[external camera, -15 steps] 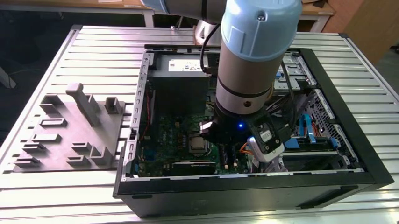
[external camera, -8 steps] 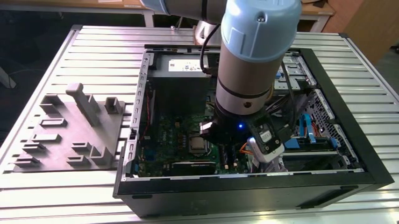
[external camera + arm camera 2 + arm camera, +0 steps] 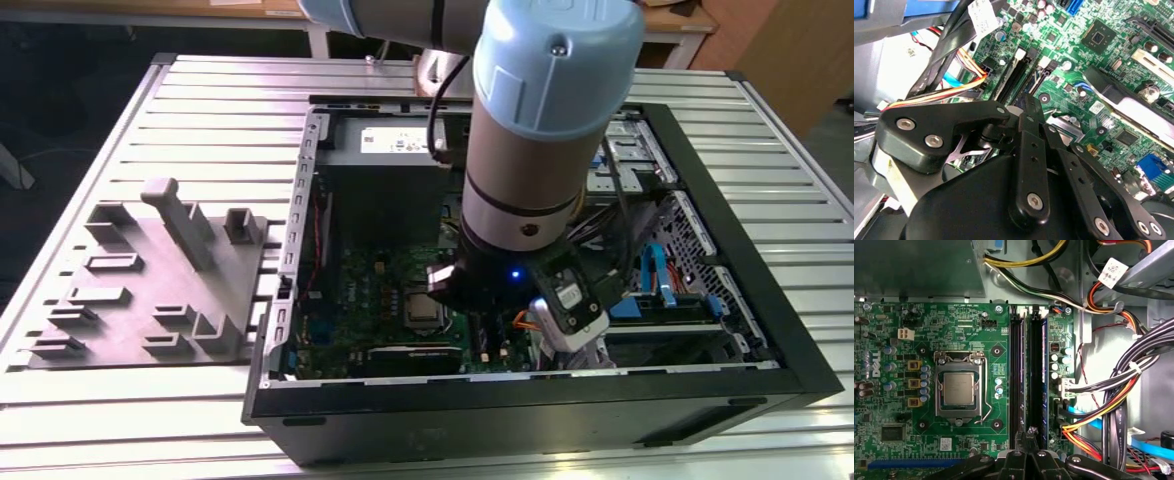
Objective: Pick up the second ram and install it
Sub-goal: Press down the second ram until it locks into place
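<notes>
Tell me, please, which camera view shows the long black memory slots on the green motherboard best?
The first wrist view: the long black memory slots run full length, seen from above. In the second wrist view they appear slanted, partly behind the hand. In the exterior view the arm covers them.

- An open black computer case lies on a slatted metal table, its green motherboard exposed.
- A grey plastic tray with upright blocks sits on the table just beside the case, on the exterior view's left.
- A bare processor rests in its socket under a metal retention frame (the lever lies closed along one edge).
- Bundled red, yellow, orange and black cables run along the motherboard's edge, beside a blue ribbon.
- A metal power supply box sits in the case's far left corner.
</notes>
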Robot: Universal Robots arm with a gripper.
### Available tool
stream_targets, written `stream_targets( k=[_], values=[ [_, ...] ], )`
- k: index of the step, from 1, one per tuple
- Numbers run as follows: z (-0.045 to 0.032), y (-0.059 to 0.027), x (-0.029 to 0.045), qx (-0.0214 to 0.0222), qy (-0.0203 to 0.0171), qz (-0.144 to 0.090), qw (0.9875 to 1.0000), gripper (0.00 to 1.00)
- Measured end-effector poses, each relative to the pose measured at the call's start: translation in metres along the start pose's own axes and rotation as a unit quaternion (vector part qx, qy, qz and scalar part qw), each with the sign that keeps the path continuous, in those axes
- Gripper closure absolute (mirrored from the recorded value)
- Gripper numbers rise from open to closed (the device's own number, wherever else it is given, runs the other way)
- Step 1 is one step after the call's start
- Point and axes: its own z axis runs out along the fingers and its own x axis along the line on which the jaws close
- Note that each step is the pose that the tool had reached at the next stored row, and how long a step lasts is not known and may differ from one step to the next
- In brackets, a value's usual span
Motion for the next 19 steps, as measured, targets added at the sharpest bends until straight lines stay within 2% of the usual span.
stream_targets(
  k=[7,19],
  values=[
    [0.007,-0.0002,0.0003,-0.0002,0.0001,-0.003,1.0,0.9],
    [0.0108,-0.0003,0.0005,-0.0001,0.0001,-0.003,1.0,0.9]
  ],
)
